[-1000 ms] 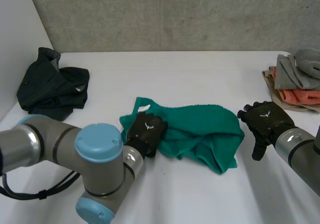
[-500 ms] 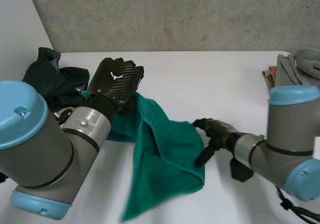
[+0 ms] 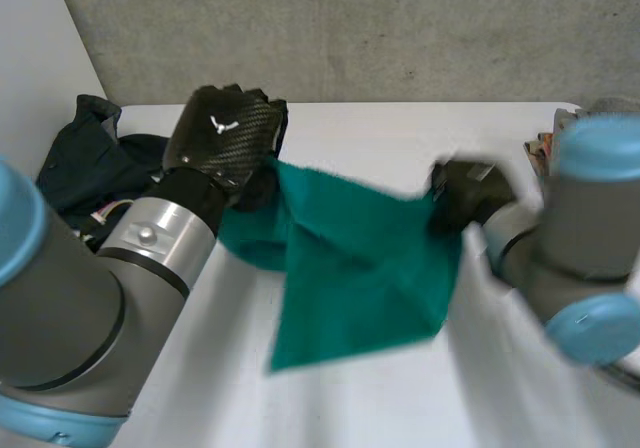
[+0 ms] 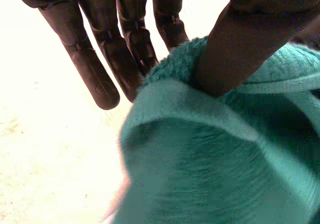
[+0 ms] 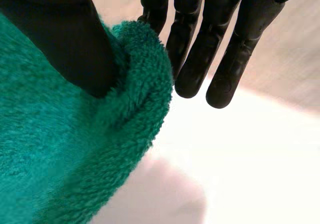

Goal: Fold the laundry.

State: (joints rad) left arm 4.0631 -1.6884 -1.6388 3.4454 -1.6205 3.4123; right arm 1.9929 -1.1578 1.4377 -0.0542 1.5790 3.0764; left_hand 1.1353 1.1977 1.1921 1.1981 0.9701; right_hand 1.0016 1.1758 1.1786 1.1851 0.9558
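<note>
A green towel hangs above the white table, stretched between my two hands. My left hand is raised at the towel's upper left corner. In the left wrist view its thumb presses the towel against the fingers. My right hand holds the upper right corner. In the right wrist view its thumb pinches the towel's edge against the fingers. The lower edge of the towel hangs free.
A dark crumpled garment lies at the table's far left, behind my left arm. A pile of folded grey and orange laundry sits at the far right edge, partly hidden by my right arm. A concrete wall stands behind the table.
My left hand lifted the towel's corner off the table. My right hand came in, closed on the opposite corner and rose, so the towel now hangs spread between them.
</note>
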